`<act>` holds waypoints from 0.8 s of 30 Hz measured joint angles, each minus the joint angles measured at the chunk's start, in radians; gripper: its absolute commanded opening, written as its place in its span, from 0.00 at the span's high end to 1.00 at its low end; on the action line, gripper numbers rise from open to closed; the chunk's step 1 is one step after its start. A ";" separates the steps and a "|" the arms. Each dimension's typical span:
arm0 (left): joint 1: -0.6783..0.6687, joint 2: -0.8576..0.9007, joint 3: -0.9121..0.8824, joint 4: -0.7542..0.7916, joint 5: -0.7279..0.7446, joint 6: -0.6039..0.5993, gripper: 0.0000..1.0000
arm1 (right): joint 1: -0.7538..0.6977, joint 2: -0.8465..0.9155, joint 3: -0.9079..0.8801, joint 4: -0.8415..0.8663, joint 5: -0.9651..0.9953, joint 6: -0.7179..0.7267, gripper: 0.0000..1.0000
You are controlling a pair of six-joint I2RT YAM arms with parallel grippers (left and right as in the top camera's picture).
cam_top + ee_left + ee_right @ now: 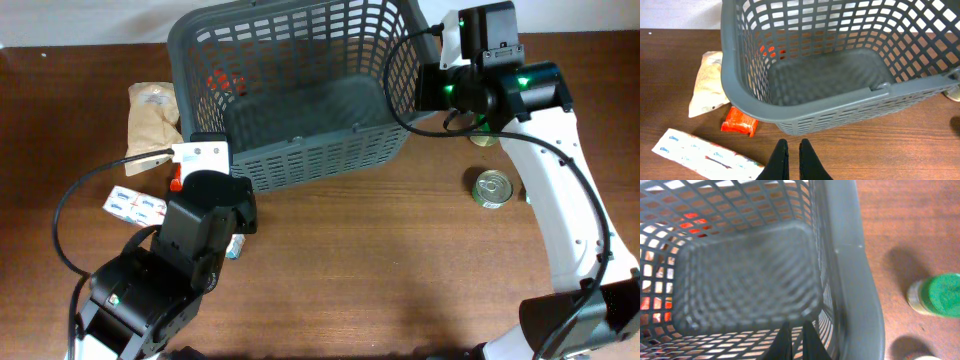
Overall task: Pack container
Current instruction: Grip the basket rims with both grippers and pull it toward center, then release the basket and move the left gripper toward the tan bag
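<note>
At rear centre of table [400, 260]: basket [320, 155], upright, open top up, slotted walls. Above basket interior, close to its right wall: right gripper [797, 330], fingers closed, nothing held. Above table just in front of basket: left gripper [793, 145], fingers closed, nothing held. Left of basket: beige pouch [152, 115], red packet [740, 121] just beside front corner, tissue pack [700, 152] nearer left gripper. Right of basket, apart from it: green-lidded jar [940, 296], tin [492, 187].
</note>
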 measured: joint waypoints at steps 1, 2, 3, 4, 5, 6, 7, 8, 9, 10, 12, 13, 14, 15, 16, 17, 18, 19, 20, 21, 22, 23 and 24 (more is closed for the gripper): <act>0.000 0.000 0.000 0.000 0.000 0.000 0.98 | 0.002 0.000 0.002 -0.010 0.008 0.008 0.96; 0.000 0.000 0.000 0.000 0.000 0.000 0.98 | 0.004 0.000 0.007 -0.026 0.024 0.018 0.97; 0.000 0.000 0.000 0.000 -0.001 0.000 0.98 | 0.006 -0.001 0.009 -0.040 0.038 0.027 0.96; 0.000 0.000 0.000 0.000 -0.001 0.000 0.98 | 0.006 -0.002 0.010 -0.055 0.052 0.035 0.96; 0.000 0.000 0.000 0.000 -0.001 0.000 0.98 | 0.006 -0.003 0.011 -0.069 0.064 0.042 0.97; 0.000 0.000 0.000 0.000 -0.001 0.000 0.98 | 0.006 -0.004 0.011 -0.084 0.080 0.049 0.96; 0.000 0.000 0.000 0.000 -0.001 0.000 0.98 | 0.006 -0.004 0.011 -0.097 0.093 0.058 0.96; 0.000 0.000 0.000 0.000 -0.001 0.000 0.98 | 0.006 -0.004 0.011 -0.112 0.113 0.069 0.96; 0.000 0.000 0.000 0.000 -0.001 0.000 0.99 | 0.006 -0.004 0.011 -0.122 0.127 0.073 0.97; 0.000 0.000 0.000 0.000 -0.001 0.000 0.98 | 0.006 -0.004 0.011 -0.132 0.139 0.079 0.96; 0.000 0.000 0.000 0.000 -0.001 0.000 0.98 | 0.005 -0.004 0.011 -0.158 0.168 0.094 0.96; 0.000 0.000 0.000 0.000 -0.001 0.000 0.98 | 0.005 -0.004 0.011 -0.170 0.185 0.099 0.96; 0.000 0.000 0.000 0.000 -0.001 0.000 0.98 | 0.005 -0.004 0.012 -0.180 0.198 0.105 0.96; 0.000 0.000 0.000 0.000 -0.001 0.000 0.98 | 0.005 -0.004 0.014 -0.190 0.209 0.111 0.96; 0.000 0.000 0.000 0.000 -0.001 0.000 0.98 | 0.005 -0.004 0.019 -0.199 0.216 0.114 0.96; 0.000 0.000 0.000 0.000 -0.001 0.000 0.98 | 0.005 -0.004 0.028 -0.212 0.224 0.116 0.96; 0.000 0.000 0.000 0.000 -0.001 0.000 0.98 | 0.005 -0.004 0.039 -0.223 0.229 0.116 0.96; 0.000 0.000 0.000 0.000 -0.001 0.000 0.98 | 0.004 -0.004 0.055 -0.232 0.232 0.116 0.97; 0.000 0.000 0.000 0.000 -0.001 0.000 0.98 | 0.004 -0.004 0.068 -0.237 0.232 0.117 0.96; 0.000 0.000 0.000 0.000 -0.001 0.000 0.98 | 0.004 -0.004 0.084 -0.243 0.231 0.116 0.96; 0.000 0.000 0.000 0.000 -0.001 0.000 0.98 | 0.003 -0.004 0.101 -0.254 0.226 0.116 0.96; 0.000 0.000 0.000 0.000 -0.001 0.000 0.98 | 0.003 -0.004 0.121 -0.267 0.217 0.116 0.96; 0.000 0.000 0.000 0.000 -0.001 0.000 0.98 | 0.003 -0.004 0.138 -0.277 0.209 0.116 0.96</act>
